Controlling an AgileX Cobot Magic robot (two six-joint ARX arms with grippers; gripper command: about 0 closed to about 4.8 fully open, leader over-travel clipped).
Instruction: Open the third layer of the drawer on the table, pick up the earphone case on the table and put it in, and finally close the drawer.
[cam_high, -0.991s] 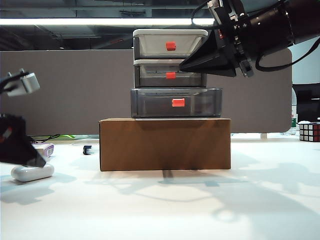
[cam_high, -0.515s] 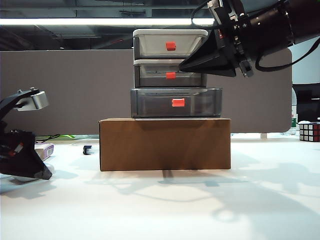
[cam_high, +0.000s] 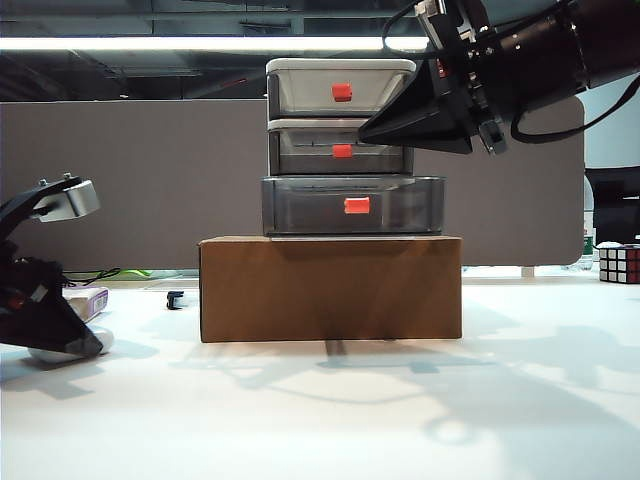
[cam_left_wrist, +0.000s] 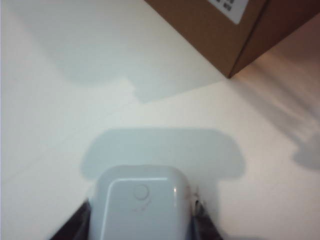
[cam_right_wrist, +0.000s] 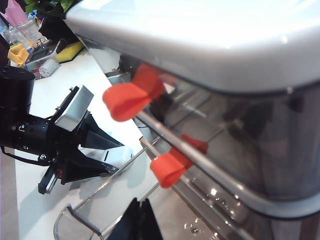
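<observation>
Left gripper (cam_left_wrist: 142, 235) dropped onto earphone case (cam_left_wrist: 141, 205), fingers seemingly grasping it; right gripper (cam_high: 375, 128) at drawer (cam_high: 345, 150), fingers clenched.

the drawer (cam_high: 340, 145): showing a white frame, smoky-grey translucent tiers — small red-orange handles
the third layer (cam_high: 352, 205): looking darkest grey
the earphone case (cam_left_wrist: 141, 205): gleaming plain white
the table (cam_high: 400, 420): lying white
cardboard box (cam_high: 330, 288): showing brown, white label
cube (cam_high: 619, 263): showing mixed coloured squares — black grid
left gripper (cam_high: 60, 340): appearing black
right gripper (cam_right_wrist: 139, 220): appearing black
</observation>
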